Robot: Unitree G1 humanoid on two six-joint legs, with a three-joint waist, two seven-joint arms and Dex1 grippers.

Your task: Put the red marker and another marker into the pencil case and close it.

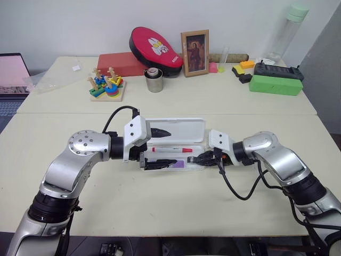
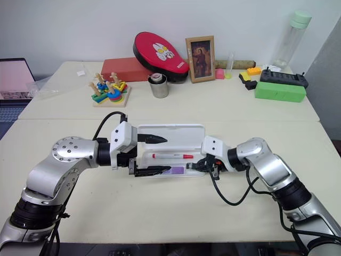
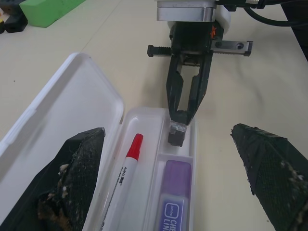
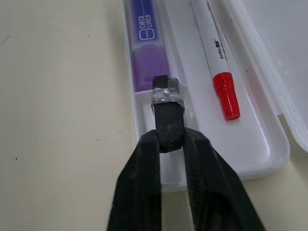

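While the right gripper (image 4: 169, 137) pinches a small dark piece (image 4: 168, 107) at the pencil case's (image 1: 198, 166) right end, its fingers narrowly parted, the purple highlighter (image 4: 146, 48) lies just beyond in the near compartment. Red marker (image 1: 171, 150) in the far one. Left gripper (image 1: 158, 148) spread wide over the tray; contact unclear. Lid open, toward the desk's far edge.
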